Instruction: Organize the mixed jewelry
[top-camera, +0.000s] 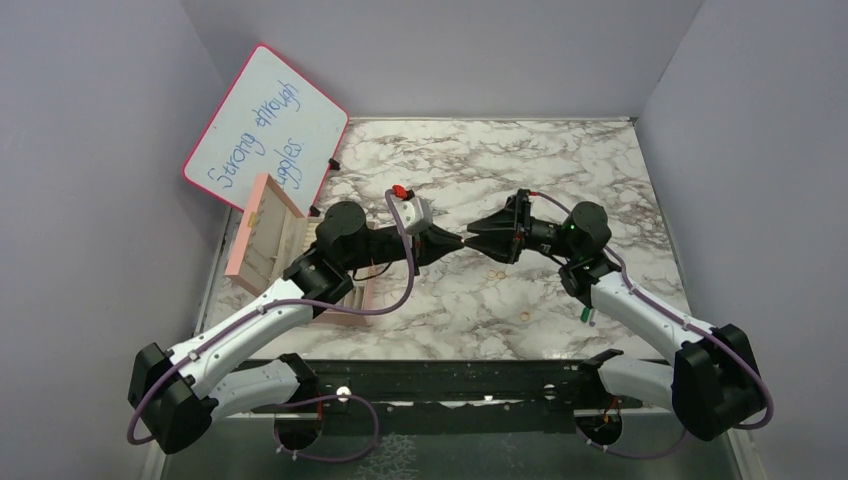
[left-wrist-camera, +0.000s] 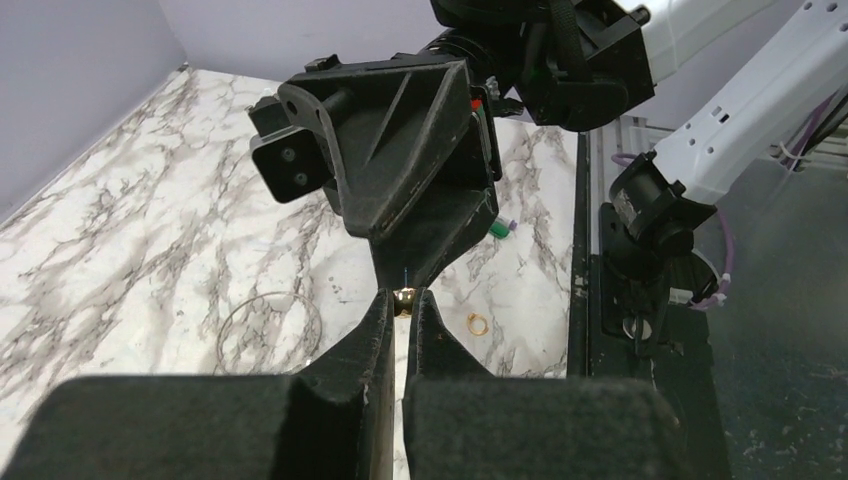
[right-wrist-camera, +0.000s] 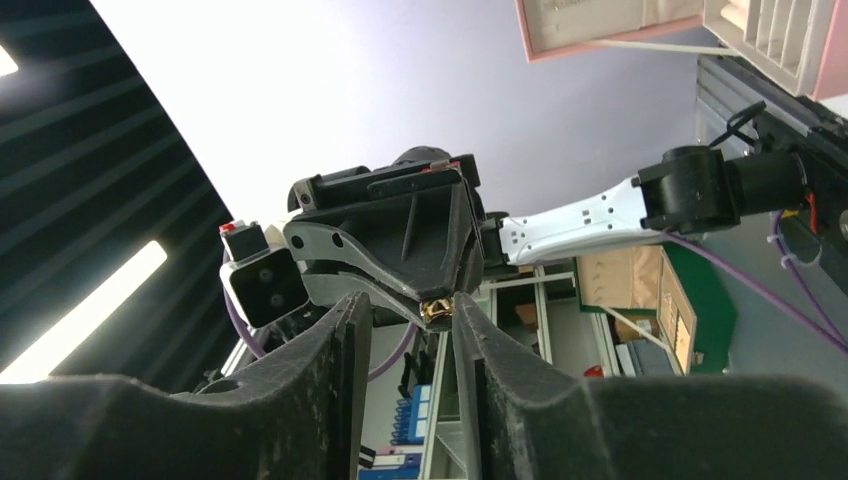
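My left gripper is shut on a tiny gold jewelry piece, pinched at its very fingertips above the table. My right gripper faces it tip to tip and is open. The gold piece sits between its fingers, close against the right-hand finger. In the top view the two grippers meet in mid-air over the middle of the table, left and right. A second gold ring lies on the marble below.
The pink compartmented box stands open at the table's left edge, beside my left arm. A whiteboard leans at the back left. A green-and-white pen lies near my right arm. A faint clear circle shows on the marble.
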